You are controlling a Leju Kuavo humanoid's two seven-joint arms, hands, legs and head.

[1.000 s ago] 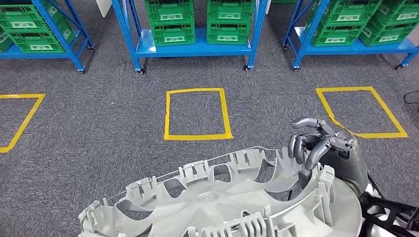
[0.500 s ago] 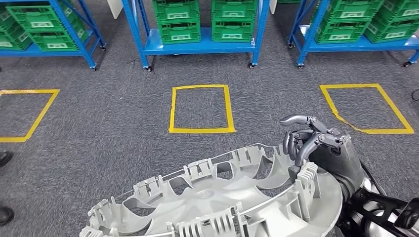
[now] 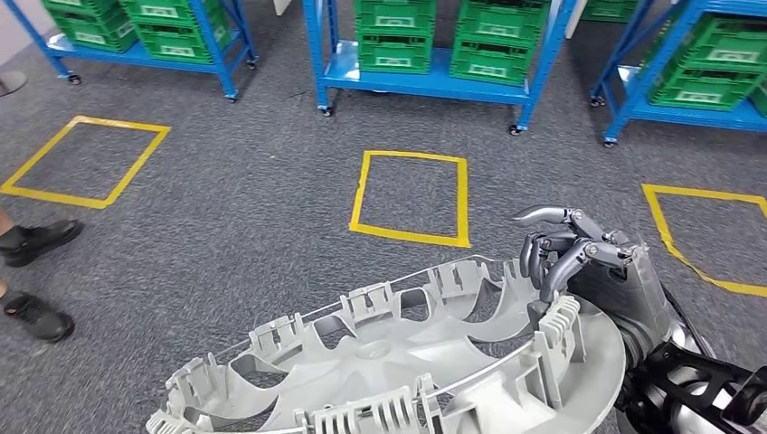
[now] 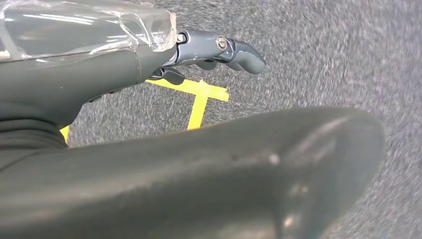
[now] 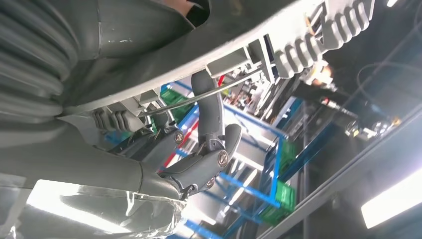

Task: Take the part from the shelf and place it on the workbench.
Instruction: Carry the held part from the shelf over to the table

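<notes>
open carpet [image 3: 235,226] ahead, shelves [image 3: 425,77] beyond

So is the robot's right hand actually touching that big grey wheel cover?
Touching: in the head view the right hand curls its fingers over the wheel cover's rim.

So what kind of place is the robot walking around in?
Probably a factory or warehouse floor: blue wheeled shelves hold green crates, and yellow tape squares mark spots on the grey carpet.
</notes>
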